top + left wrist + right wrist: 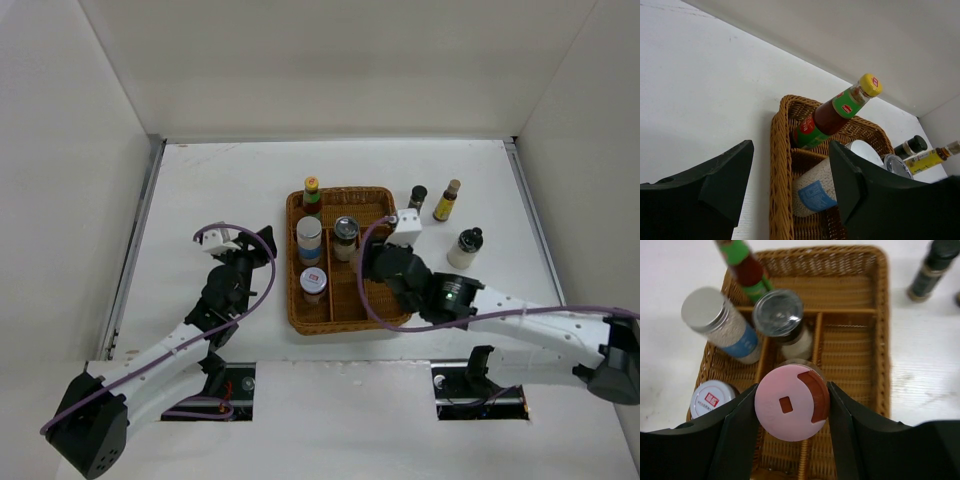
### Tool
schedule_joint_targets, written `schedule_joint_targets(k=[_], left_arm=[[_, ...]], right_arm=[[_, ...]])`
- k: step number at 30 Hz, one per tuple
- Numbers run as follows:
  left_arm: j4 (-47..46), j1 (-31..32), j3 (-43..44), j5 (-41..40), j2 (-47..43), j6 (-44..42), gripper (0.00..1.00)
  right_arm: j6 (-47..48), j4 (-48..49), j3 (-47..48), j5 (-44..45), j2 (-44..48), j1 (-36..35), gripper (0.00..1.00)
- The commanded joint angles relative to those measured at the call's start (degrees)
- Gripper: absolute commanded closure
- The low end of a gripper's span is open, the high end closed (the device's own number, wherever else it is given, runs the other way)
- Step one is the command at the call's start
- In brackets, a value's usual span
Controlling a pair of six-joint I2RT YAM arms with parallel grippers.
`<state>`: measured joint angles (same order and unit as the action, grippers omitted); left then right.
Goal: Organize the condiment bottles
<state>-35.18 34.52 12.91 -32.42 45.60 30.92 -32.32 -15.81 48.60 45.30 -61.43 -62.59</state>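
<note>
Placement step in hand. Right end effector [790, 390] clamps the pink-lidded jar [787, 410] over the wicker basket [882, 340], compartment unclear. Next: lower upright, then release. Left end effector [790, 150] spread wide, empty, left of basket.

Claw [792, 406] grips pink-lidded jar [786, 409] over wicker basket [881, 340].

Held in the wicker basket [378, 212] are a yellow-capped red sauce bottle [312, 196], a blue-labelled jar [309, 240], a glass shaker [345, 238] and a white-lidded jar [313, 284]. A pink-lidded jar [789, 402] is gripped by the right claw [792, 410] over the basket. 3 bottles [447, 201] are stood on the desk [220, 190] beside it.
</note>
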Motion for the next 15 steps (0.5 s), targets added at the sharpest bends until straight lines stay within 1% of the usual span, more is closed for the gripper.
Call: schedule_joint_targets(k=[1, 4, 8, 11, 15], left_arm=[[-3.5, 0.1, -0.6, 0.8, 0.0, 0.5, 0.40], [-3.7, -0.5, -0.6, 0.8, 0.4, 0.5, 0.40], [-3.7, -0.3, -0.8, 0.8, -0.2, 0.5, 0.40], [-3.5, -0.6, -0.8, 0.8, 0.3, 0.5, 0.40], [-3.7, -0.5, -0.8, 0.9, 0.1, 0.5, 0.40]], right_arm=[[3.0, 10.6, 0.9, -4.8, -4.8, -0.5, 0.59], [4.4, 15.8, 1.1, -6.8, -9.7, -0.5, 0.59], [6.6, 19.4, 1.9, -8.6, -15.5, 0.8, 0.59], [6.7, 20.3, 2.1, -8.9, -18.9, 1.7, 0.58], [6.7, 19.6, 1.9, -6.3, -21.6, 2.3, 0.59]])
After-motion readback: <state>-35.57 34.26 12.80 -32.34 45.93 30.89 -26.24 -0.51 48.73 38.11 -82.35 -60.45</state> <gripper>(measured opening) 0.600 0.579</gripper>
